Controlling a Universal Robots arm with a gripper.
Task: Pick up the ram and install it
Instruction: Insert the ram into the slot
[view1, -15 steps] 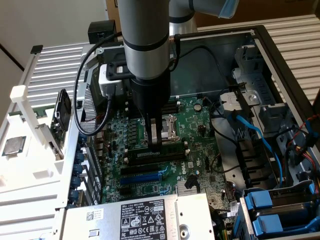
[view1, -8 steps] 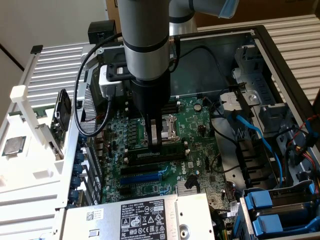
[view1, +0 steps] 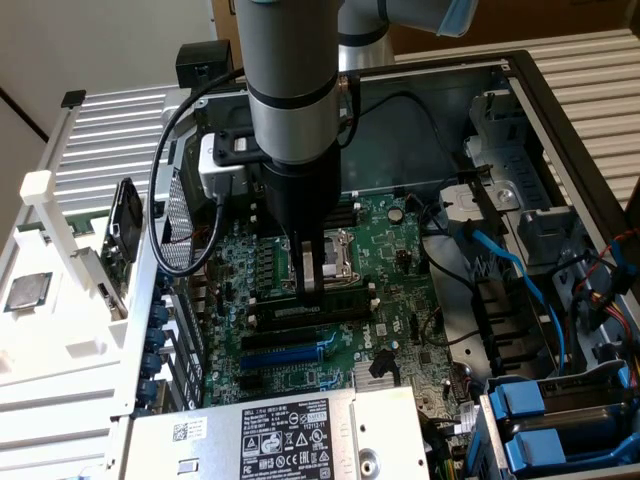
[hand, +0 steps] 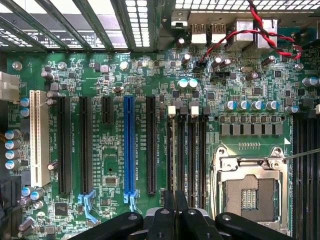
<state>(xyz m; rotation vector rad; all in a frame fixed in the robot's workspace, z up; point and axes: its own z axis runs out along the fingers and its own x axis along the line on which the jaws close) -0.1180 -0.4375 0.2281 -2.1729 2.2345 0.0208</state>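
The ram (view1: 345, 293) is a long green stick standing on edge in a black memory slot (view1: 300, 318) of the motherboard (view1: 400, 250), beside the processor socket (view1: 338, 258). My gripper (view1: 311, 285) comes straight down on its middle, fingers shut on its upper edge. In the wrist view the ram (hand: 173, 150) shows edge-on as a thin line running away from my gripper (hand: 175, 212), in line with the leftmost of several parallel black slots. Whether the stick is fully seated I cannot tell.
The open computer case (view1: 530, 90) surrounds the board, with blue cables (view1: 520, 280) and drive bays at the exterior view's right. A power supply (view1: 290, 435) lies in front. A white tray (view1: 60, 330) at the exterior view's left holds a square processor chip (view1: 25, 292).
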